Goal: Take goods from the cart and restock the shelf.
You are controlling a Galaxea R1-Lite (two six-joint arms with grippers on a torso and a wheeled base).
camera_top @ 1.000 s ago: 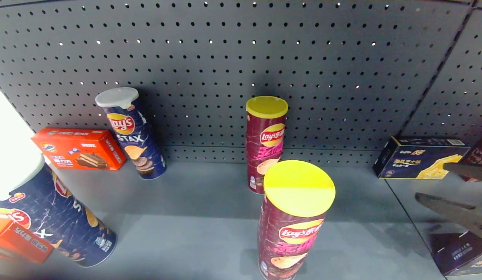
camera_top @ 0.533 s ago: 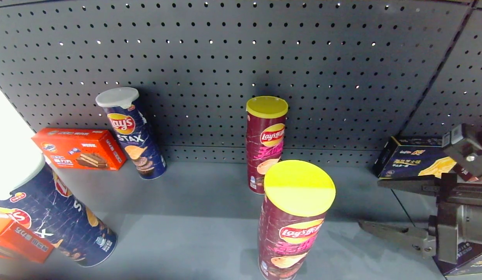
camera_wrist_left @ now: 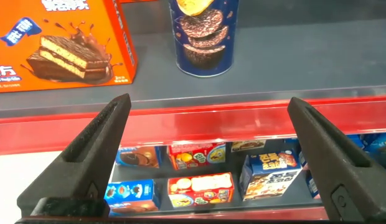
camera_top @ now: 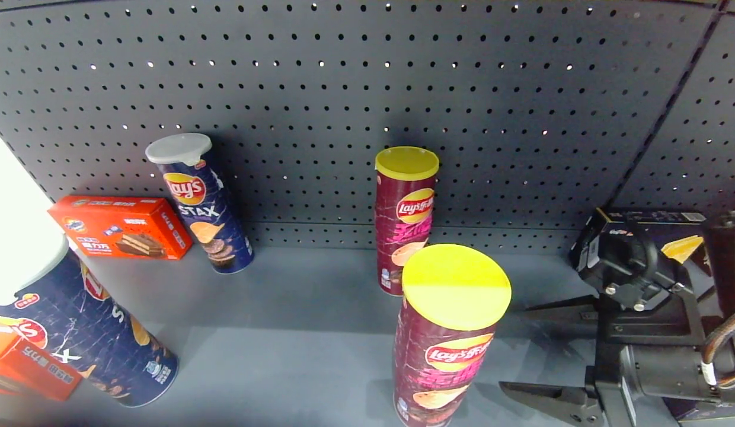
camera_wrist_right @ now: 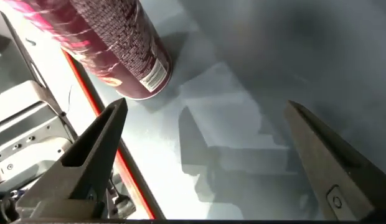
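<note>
Head camera down onto shelf [camera_top: 308, 308], both wrist cameras close, right sharing front maroon can [camera_top: 444, 367]

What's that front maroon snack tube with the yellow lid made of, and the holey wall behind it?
The maroon tube looks like cardboard under a glossy printed wrap, judging by its sheen; I can't be sure. Its yellow lid seems smooth plastic, evenly coloured with a thin rim. The back wall looks like matte dark grey painted sheet metal, punched with regular rows of holes.
</note>
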